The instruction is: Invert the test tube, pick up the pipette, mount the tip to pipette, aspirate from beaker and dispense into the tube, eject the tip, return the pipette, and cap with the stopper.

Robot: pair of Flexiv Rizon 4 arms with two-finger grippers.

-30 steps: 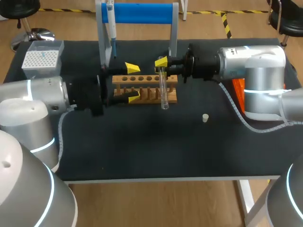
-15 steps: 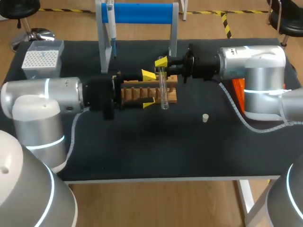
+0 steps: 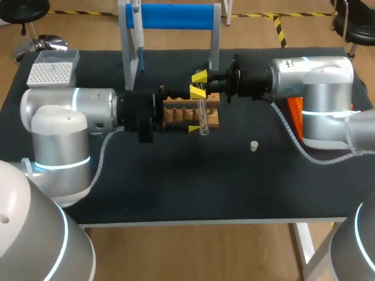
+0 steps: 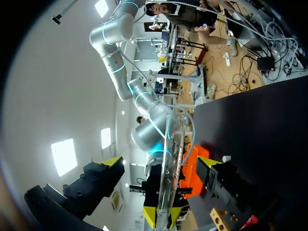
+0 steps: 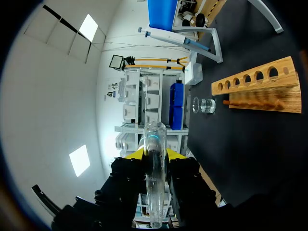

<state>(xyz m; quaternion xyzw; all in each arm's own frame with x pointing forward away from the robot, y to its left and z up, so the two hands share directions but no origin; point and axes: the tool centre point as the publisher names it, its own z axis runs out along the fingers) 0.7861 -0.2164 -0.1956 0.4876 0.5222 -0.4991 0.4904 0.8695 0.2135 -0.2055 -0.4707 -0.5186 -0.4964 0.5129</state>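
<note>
**Handover over the rack: left tool lines up on the test tube**

From above: the right tool (image 3: 201, 82) is clamped on one end of the test tube (image 3: 203, 114). The tube hangs by the right end of the wooden rack (image 3: 179, 111), mid-tabletop (image 3: 176, 181) toward the far edge. The left tool (image 3: 195, 110) sits across from it, spread wide, with a yellow tip on either side of the glass and neither clearly touching. The stopper (image 3: 254, 146) lies loose, well apart toward the right edge.

Left wrist view: the test tube (image 4: 168, 154) runs straight down the middle of the left tool (image 4: 161, 163) with gaps on both sides, so this tool is released. The right tool (image 4: 162, 215) pinches the end beyond. That's good centring. I'd close slowly and evenly here, so neither finger shoves the glass sideways.

Right wrist view: the right tool (image 5: 155, 155) grasps the test tube (image 5: 155, 192) squarely. The rack (image 5: 257, 89), beaker (image 5: 208, 105) and pipette (image 5: 173, 39) lie ahead of it. My call is that the right shouldn't let go until the left has a firm hold. The flip will also want room above the rack.
</note>
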